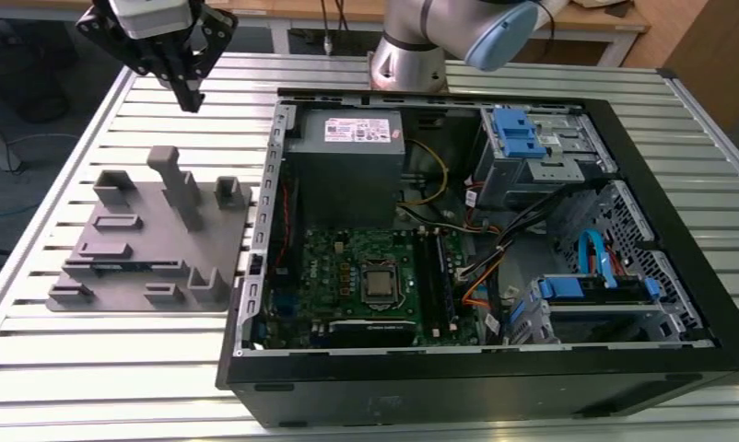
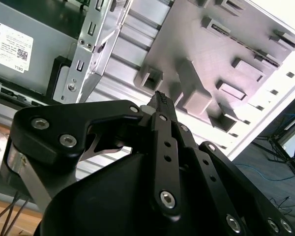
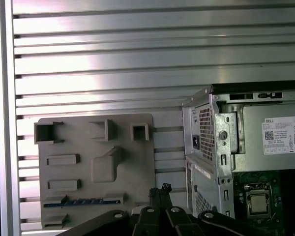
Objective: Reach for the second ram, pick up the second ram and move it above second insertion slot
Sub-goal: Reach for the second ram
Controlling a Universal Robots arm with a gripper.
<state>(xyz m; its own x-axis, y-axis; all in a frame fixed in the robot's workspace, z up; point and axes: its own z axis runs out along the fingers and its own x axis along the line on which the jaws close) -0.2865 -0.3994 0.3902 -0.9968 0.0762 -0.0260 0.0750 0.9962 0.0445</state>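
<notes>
In the exterior view the gripper (image 1: 192,99) hangs in the air at about twelve o'clock of the grey fixture (image 1: 160,241), its fingers clenched together on nothing, well apart from the blocks below. The second ram (image 3: 82,201) lies flat on edge in a long slot of that fixture, toward its seven o'clock corner in the exterior view (image 1: 130,267), touched by nothing. The open computer case (image 1: 468,387) sits just beside the fixture at its three o'clock, and both rest on the slatted metal table (image 1: 99,368).
</notes>
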